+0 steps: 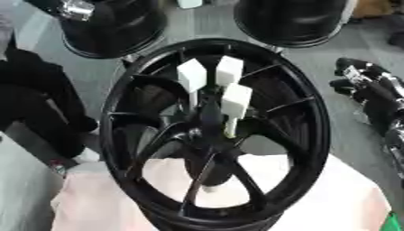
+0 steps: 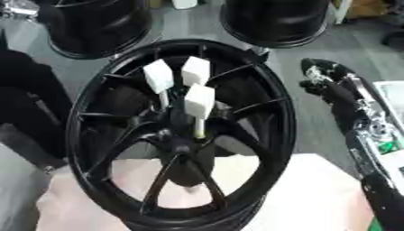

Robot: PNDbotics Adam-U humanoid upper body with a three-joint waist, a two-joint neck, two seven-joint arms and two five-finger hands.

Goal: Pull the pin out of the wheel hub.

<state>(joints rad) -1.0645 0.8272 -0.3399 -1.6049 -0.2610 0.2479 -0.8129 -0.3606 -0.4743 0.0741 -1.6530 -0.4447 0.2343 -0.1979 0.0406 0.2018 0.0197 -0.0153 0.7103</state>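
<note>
A black spoked wheel hub (image 1: 217, 135) stands tilted on a pale pink-white table (image 1: 331, 198). Three white pins with blocky heads stick out of its centre: one on the left (image 1: 192, 74), one behind (image 1: 229, 70) and one in front on the right (image 1: 236, 100), whose pale stem runs down into the hub. My right hand (image 2: 322, 74) hangs beside the wheel's right rim, apart from it and from the pins. Its fingers are relaxed and hold nothing. My black and silver right arm (image 2: 367, 131) runs down to the lower right. My left hand shows partly at the top left edge.
Two more black wheels stand on the grey floor behind, at the back left (image 1: 118, 27) and the back right (image 1: 292, 20). A dark shape (image 1: 31, 103) fills the left side. A white and green object (image 2: 391, 146) lies at the right edge.
</note>
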